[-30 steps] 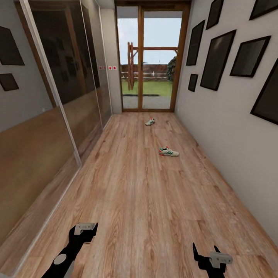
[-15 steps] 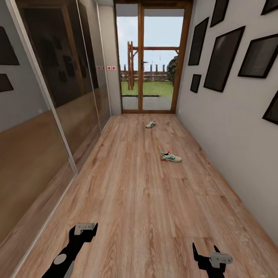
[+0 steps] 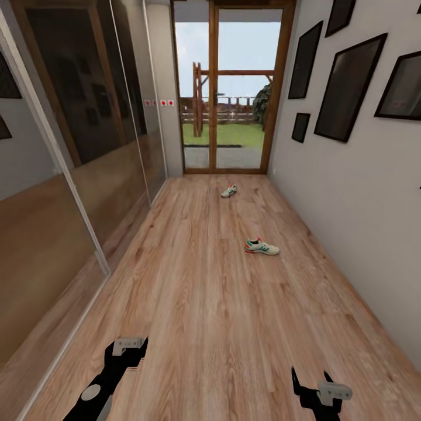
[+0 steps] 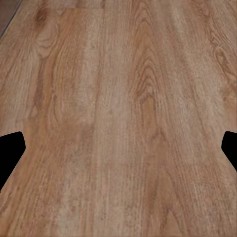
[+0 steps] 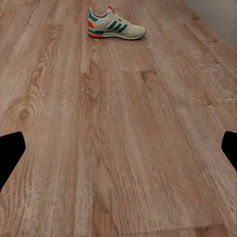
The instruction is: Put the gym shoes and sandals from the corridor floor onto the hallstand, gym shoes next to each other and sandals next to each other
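Along the left side of the corridor runs a mirrored wardrobe [image 3: 76,152] with dark glossy panels, and below it the wood floor [image 3: 199,304] stretches ahead. Low on the left, the left gripper [image 3: 130,345] hangs over bare planks with nothing between its fingers; in the left wrist view its two black fingertips [image 4: 11,150] sit at opposite edges with only floor [image 4: 118,118] between them, so it is spread wide. At the far end stands a glass door [image 3: 228,88] in a brown frame, with grass and a wooden structure outside. Just in front of that door lies the far shoe [image 3: 228,191], small in the head view. Nearer, right of the corridor's middle and near the right wall, lies the near shoe [image 3: 261,247], on its sole, cream-white with green stripes and a red heel, well apart from the far one. The right wrist view shows this near shoe [image 5: 116,25] side-on, well ahead of the fingers. Low on the right, the right gripper [image 3: 308,383] is also spread wide and empty above the floor. The pale right wall [image 3: 356,193] carries dark picture frames [image 3: 349,88].
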You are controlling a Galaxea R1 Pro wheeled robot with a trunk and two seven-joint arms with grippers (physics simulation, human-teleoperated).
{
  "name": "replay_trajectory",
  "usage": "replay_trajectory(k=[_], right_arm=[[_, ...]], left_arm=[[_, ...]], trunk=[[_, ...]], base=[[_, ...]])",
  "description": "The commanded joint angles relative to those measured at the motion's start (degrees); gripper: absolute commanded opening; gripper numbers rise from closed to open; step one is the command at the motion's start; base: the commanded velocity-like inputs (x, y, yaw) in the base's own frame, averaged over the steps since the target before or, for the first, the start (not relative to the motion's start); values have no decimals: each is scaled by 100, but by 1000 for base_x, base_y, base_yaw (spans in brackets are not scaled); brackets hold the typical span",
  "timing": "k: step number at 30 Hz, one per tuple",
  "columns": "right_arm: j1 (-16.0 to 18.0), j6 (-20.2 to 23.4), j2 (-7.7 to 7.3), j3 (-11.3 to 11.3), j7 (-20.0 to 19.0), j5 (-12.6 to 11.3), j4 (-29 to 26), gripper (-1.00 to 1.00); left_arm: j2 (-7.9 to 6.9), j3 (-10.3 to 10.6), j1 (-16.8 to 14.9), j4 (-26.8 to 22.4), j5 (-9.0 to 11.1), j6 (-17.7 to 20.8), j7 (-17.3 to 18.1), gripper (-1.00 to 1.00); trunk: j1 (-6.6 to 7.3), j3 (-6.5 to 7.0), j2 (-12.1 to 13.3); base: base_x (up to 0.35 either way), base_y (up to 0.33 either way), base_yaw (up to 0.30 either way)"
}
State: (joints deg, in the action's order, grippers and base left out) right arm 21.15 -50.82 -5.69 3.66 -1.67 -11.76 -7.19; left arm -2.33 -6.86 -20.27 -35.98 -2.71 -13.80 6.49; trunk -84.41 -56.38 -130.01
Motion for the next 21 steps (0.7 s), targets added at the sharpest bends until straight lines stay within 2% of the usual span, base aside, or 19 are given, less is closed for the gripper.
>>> replay_trajectory(k=[1,21], right_arm=[[3,-16,-2,37,-18,-60,5,100],[3,-16,-2,35,-9,-63,7,100]], left_arm=[[5,-34,-4,3,-28,-17,45,100],[5,-34,-4,3,-37,-17,45,100]], trunk=[[-2,-5,-2],[-2,-5,-2]], base=[[339,0,0],[339,0,0]])
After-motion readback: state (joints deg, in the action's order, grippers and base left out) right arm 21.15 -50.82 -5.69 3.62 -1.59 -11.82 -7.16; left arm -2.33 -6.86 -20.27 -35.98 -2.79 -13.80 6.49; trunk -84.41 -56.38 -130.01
